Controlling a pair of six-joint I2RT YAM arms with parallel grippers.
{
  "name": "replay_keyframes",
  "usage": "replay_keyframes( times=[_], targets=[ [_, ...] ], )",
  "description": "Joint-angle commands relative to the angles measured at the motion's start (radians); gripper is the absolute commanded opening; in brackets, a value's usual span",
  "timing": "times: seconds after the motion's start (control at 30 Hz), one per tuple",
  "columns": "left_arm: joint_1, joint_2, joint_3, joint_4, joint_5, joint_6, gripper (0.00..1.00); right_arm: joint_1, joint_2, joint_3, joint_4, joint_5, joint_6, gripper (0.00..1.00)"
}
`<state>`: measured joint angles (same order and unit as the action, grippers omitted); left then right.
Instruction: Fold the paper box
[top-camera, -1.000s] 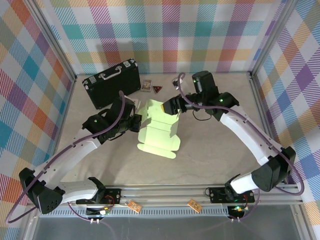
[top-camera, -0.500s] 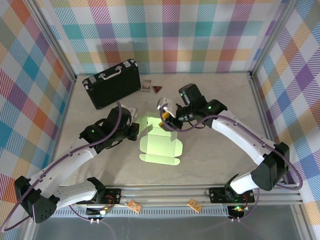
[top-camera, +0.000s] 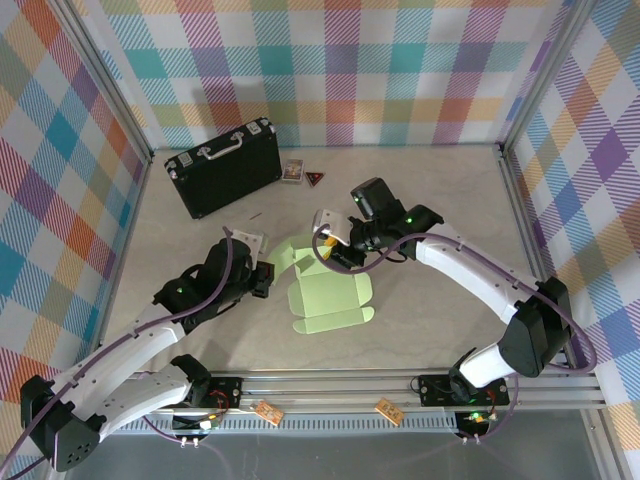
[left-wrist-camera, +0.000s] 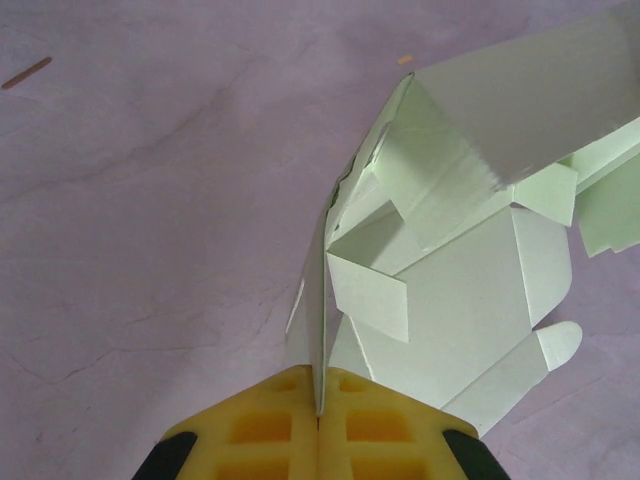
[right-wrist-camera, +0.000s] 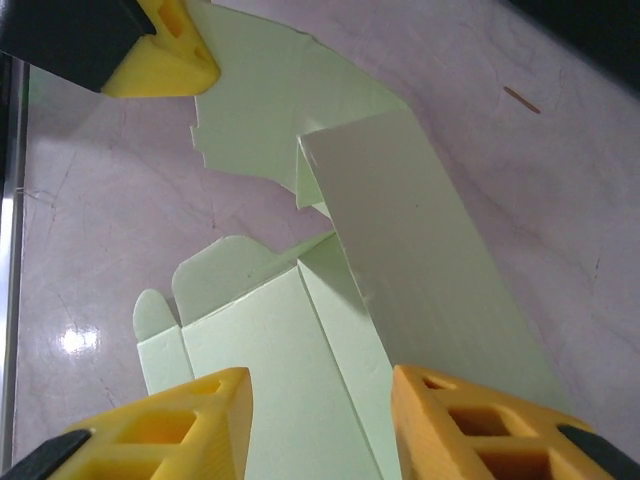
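The box (top-camera: 330, 297) has slid nearer. Your left gripper (left-wrist-camera: 318, 405) stays clamped on its edge. The right gripper (right-wrist-camera: 320, 400), jaws apart, now hangs over a raised panel, so folding appears underway.

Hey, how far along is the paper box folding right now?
Done: one long panel is creased up off the table. In hand: the left gripper is shut on an edge of the paper box; the right gripper stands open over that panel. Left: the tabbed flaps lie flat, nothing closed.
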<state>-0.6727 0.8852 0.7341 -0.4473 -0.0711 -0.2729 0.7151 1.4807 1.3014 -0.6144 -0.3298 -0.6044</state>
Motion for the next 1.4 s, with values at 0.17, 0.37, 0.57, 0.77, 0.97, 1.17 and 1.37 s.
replay_keyframes(
  times=[0.17, 0.37, 0.57, 0.77, 0.97, 1.17, 1.37],
  targets=[
    [-0.009, -0.032, -0.032, 0.139, 0.007, 0.039, 0.0, -0.029, 0.011, 0.066, -0.08, -0.143, -0.1, 0.48],
    [-0.018, -0.013, 0.005, 0.112, -0.037, 0.097, 0.0, -0.063, 0.021, 0.213, -0.242, -0.331, -0.127, 0.58],
    [-0.022, 0.01, 0.019, 0.129, -0.05, 0.169, 0.0, -0.115, 0.018, 0.291, -0.198, -0.336, -0.001, 0.62],
    [-0.023, 0.02, -0.023, 0.222, -0.037, 0.219, 0.0, -0.203, 0.164, 0.433, -0.267, -0.292, 0.076, 0.55],
    [-0.023, 0.066, -0.025, 0.249, -0.025, 0.245, 0.0, -0.203, 0.279, 0.456, -0.294, -0.312, 0.079, 0.52],
    [-0.022, 0.08, -0.029, 0.263, -0.029, 0.251, 0.0, -0.197, 0.259, 0.354, -0.294, -0.433, 0.014, 0.51],
    [-0.024, 0.087, -0.049, 0.289, -0.026, 0.246, 0.0, -0.191, 0.199, 0.219, -0.216, -0.446, 0.023, 0.51]
  ],
)
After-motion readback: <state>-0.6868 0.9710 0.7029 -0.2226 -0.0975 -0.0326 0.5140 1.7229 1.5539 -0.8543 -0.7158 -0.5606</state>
